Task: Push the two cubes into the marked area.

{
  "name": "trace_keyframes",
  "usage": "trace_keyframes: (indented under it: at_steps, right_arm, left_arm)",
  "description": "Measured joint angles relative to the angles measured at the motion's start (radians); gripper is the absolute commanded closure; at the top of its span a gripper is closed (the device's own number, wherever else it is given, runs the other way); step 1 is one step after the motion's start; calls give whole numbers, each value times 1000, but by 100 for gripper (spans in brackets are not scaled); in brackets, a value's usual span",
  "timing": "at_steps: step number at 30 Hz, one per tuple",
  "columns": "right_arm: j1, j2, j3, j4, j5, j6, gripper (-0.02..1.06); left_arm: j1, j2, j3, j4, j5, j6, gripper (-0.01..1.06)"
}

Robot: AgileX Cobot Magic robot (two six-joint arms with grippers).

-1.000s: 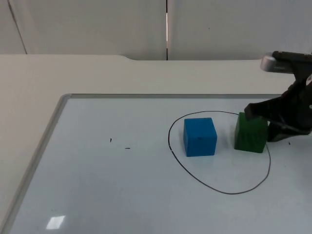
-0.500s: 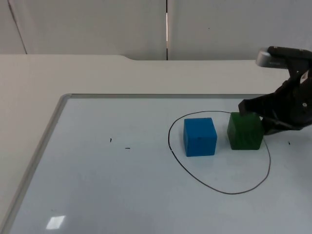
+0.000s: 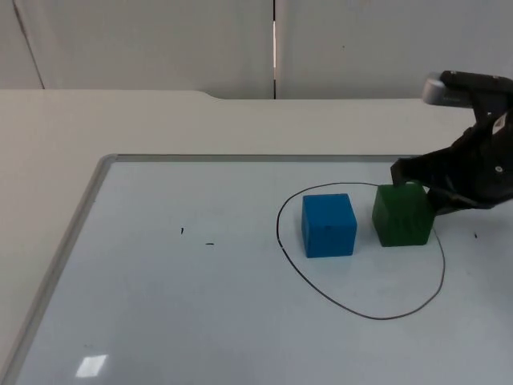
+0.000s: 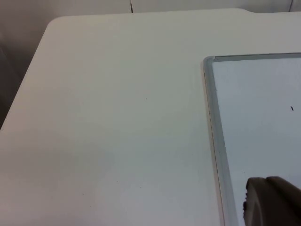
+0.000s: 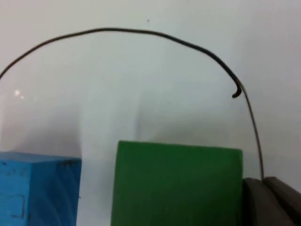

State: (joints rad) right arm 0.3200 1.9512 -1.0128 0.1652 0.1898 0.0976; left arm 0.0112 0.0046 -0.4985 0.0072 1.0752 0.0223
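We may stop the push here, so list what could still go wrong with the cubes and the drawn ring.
1. The right gripper sits against the green cube, so pulling away carelessly might drag it back over the nearby black outline.
2. The blue cube lies close to the green one; pushing further could knock it toward the outline's far side.
3. A push on one corner may twist the green cube.

The left arm waits over the whiteboard's frame.

A lab-like test space: bare white counter [image 3: 120, 120], grey partition wall [image 3: 160, 40], and a flat whiteboard [image 3: 200, 321].
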Motion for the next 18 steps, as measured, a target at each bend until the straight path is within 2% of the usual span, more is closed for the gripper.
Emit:
trace_keyframes:
  at_steps: [12,18]
  right_arm:
    - [7,50,0,0,-38,-6,104]
    - [24,48,0,0,-108,-6,104]
  left_arm:
    - [0,0,0,0,0,0,105]
    - [0,0,0,0,0,0,105]
